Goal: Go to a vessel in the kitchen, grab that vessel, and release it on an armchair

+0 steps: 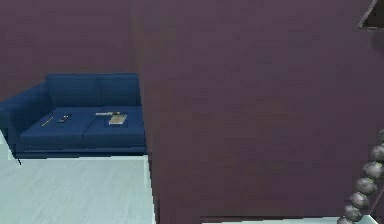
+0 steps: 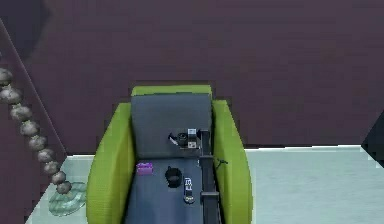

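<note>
Looks like the last step: gripper [image 2: 180,138] is reaching in at the armchair [image 2: 105,170] seat, release pending. Can't tell jaw state or whether it's holding anything; a dark blob [image 2: 172,177], maybe the vessel, is sitting on the seat just short of the jaws.

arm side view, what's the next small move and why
Probably release, if anything is carried: the gripper is at the green armchair, near its grey backrest and above the seat, where a small purple thing lies. I cannot tell whether it holds anything.
</note>
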